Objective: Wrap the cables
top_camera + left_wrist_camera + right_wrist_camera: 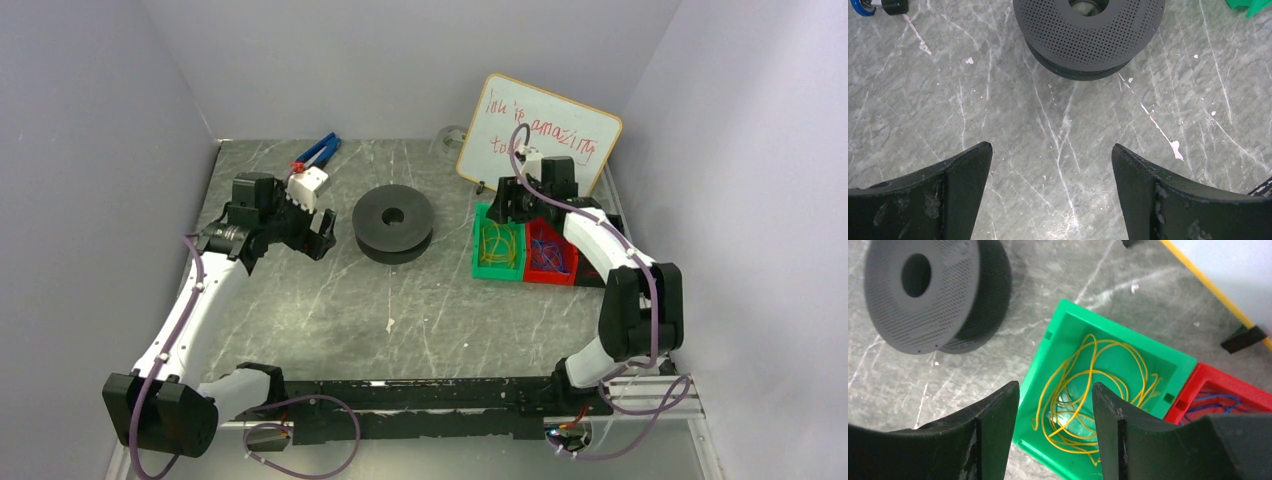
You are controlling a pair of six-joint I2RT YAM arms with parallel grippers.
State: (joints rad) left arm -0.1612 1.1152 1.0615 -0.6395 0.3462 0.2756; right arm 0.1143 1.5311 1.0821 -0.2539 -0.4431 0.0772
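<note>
The cables (1088, 385) are thin yellow wire lying in loose loops inside a green bin (1070, 320); they also show in the top view (497, 245). A black spool (393, 222) lies flat mid-table, and shows in the left wrist view (1088, 35) and the right wrist view (933, 290). My right gripper (1055, 387) is open and empty, hovering above the green bin. My left gripper (1052, 150) is open and empty over bare table, just left of the spool in the top view (318, 232).
A red bin (551, 252) with blue-purple wires stands against the green bin's right side. A whiteboard (538, 135) leans at the back right. A blue-handled tool (318, 150) lies at the back left. Grey walls close in left, back and right.
</note>
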